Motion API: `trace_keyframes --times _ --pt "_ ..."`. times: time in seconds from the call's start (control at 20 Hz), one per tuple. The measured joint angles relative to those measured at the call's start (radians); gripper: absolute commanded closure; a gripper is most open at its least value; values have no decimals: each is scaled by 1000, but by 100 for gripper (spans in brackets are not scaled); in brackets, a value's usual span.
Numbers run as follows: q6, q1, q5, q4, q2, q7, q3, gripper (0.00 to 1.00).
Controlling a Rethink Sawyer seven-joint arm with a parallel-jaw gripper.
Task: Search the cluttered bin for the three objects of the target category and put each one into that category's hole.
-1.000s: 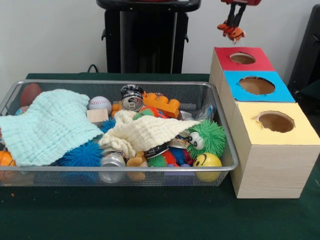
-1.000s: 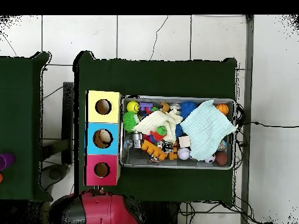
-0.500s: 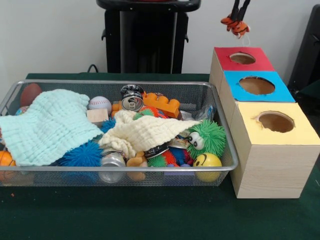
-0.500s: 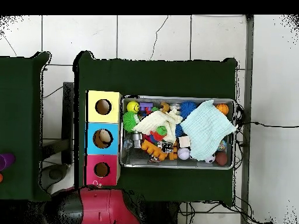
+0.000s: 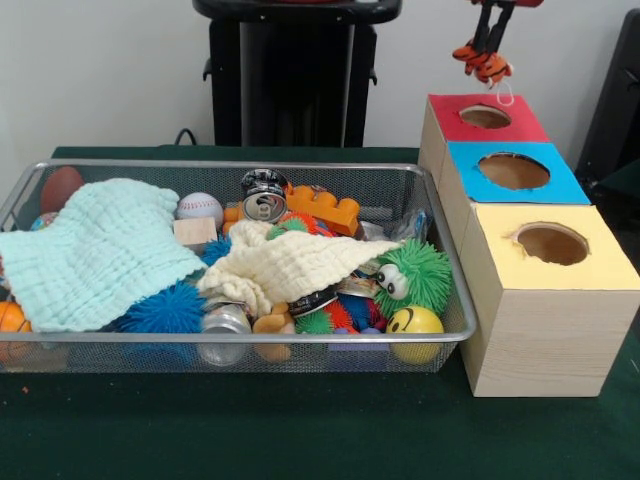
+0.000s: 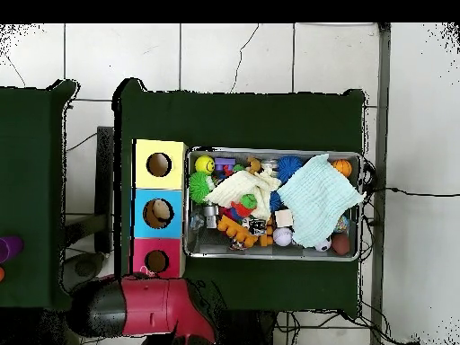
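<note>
Tool [image 5: 487, 62] cut off by top edge (grip unclear); cans [image 5: 225, 322] half-buried.

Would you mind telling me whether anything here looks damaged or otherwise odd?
The yellow box's hole has a ragged, torn edge, like the red hole and blue hole. In the wire bin, two cloths lie crumpled over the toys.

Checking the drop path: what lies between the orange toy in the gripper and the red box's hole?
Nothing: in the front view the orange toy hangs from the gripper with only bare wall between it and the red box's hole.
</note>
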Motion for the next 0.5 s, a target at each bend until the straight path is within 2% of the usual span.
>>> trace_keyframes --times 0.5 --pt "-7 0 4 -1 28 0 -1 100"
